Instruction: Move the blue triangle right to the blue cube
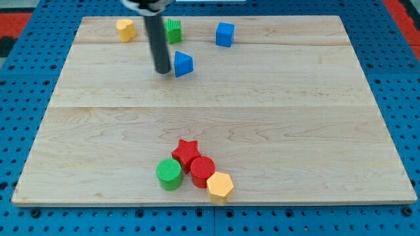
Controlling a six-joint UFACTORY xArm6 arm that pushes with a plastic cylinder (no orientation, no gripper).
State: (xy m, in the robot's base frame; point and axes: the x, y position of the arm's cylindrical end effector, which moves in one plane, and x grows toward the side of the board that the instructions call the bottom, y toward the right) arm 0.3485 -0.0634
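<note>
The blue triangle lies on the wooden board near the view's top, left of centre. The blue cube sits up and to the right of it, near the board's top edge. My tip stands on the board just left of the blue triangle, a small gap apart or barely touching. The dark rod rises from it toward the view's top.
A green block sits just behind the rod, and a yellow block lies at the top left. Near the bottom centre cluster a red star, a red cylinder, a green cylinder and a yellow hexagon.
</note>
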